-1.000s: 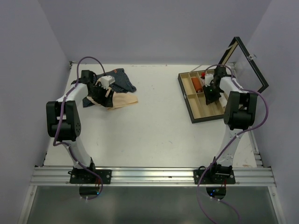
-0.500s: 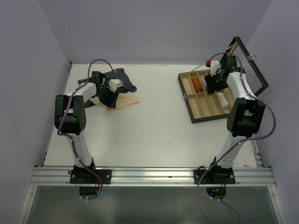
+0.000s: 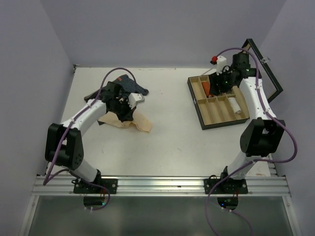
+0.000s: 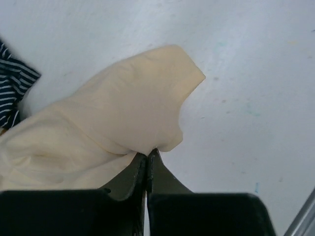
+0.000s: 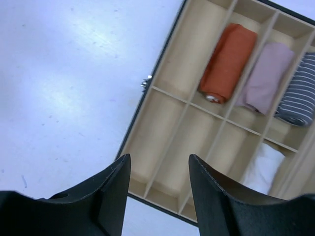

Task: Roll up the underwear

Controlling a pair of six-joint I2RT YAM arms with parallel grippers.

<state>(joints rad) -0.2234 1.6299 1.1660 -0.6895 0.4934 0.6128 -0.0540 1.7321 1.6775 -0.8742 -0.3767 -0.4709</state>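
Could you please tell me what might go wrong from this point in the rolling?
The left gripper pinches the beige underwear only at its edge, so the cloth may slip out. The navy underwear lies right beside the beige one and could get dragged along.

Soft, even light keeps the white counter [image 3: 172, 137] bright, and shadows are faint. In the right wrist view pale glare sits on it at ten o'clock.

Two arms [image 3: 83, 115] [image 3: 256, 98], one compartmented box [image 3: 211, 117] with four cloths [image 5: 227, 61] [image 5: 268, 73] [image 5: 300, 91] [image 5: 263, 164] inside, one beige garment [image 4: 113, 118] and one navy garment [image 3: 132, 87]
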